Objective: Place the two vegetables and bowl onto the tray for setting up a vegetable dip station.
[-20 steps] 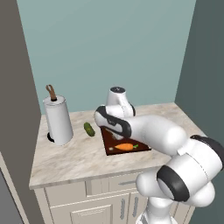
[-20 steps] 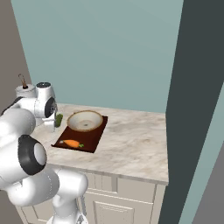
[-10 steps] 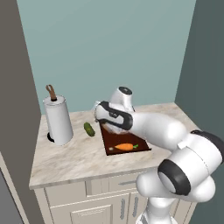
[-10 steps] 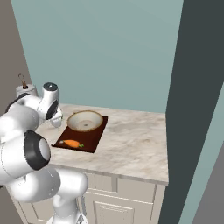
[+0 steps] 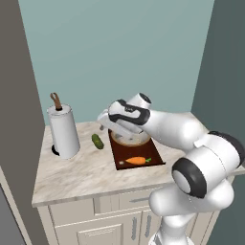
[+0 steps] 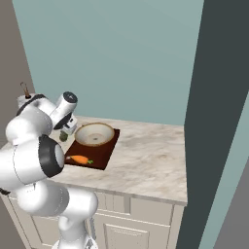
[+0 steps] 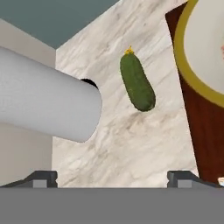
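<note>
We see the marble countertop [image 5: 91, 170] with the tray [image 5: 139, 154] lying on it toward the middle, its long side running from the back edge to the front edge. The bowl [image 6: 94, 134] sits on the back half of the tray, and the carrot [image 5: 136, 161] lies on the front half, green top pointing away from the paper towel roll. The cucumber [image 7: 137, 82] is still off the tray, lying flat on the bare countertop between the tray's edge and the paper towel roll [image 5: 64, 130], touching neither. The roll stands upright on its holder near the countertop's left back corner, by the grey wall. The gripper [image 5: 104, 122] hangs above the countertop near the tray's back left corner, just above and beside the cucumber. In the hand view we see its finger tips [image 7: 43, 177] spread wide apart at the bottom, nothing between them, cucumber well ahead of them. In the right base view the arm partly hides the cucumber.
</note>
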Controlling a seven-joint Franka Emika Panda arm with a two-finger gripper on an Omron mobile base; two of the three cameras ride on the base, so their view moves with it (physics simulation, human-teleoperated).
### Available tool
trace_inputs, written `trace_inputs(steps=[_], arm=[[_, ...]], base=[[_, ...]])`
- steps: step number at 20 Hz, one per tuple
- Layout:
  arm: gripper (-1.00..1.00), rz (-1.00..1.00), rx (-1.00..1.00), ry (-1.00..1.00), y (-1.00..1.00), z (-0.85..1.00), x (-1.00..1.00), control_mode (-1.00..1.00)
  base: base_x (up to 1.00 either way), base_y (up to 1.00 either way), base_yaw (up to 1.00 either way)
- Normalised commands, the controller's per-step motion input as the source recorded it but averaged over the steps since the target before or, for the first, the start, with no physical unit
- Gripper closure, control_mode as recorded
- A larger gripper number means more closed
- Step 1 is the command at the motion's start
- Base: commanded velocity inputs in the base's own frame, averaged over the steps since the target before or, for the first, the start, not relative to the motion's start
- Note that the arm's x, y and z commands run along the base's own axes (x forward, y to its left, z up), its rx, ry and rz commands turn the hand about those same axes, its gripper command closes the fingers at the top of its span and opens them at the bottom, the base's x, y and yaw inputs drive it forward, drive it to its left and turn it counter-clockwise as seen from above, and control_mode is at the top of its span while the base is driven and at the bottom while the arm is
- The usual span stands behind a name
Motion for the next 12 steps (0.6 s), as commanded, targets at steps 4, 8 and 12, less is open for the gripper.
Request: trace_inputs(steps=[4,8,12], arm=[[-1.00,0.44,-0.11,-0.14,0.12,0.27,0.18,-1.00],[-1.00,0.32,-0.26,-0.03,0.15,0.29,0.10,-1.00],[-1.00,0.28,-0.34,0.00,0.15,0.24,0.06,-1.00]], base=[[0.00,0.00,0.00],[0.00,0.00,0.00],[0.00,0.00,0.00]])
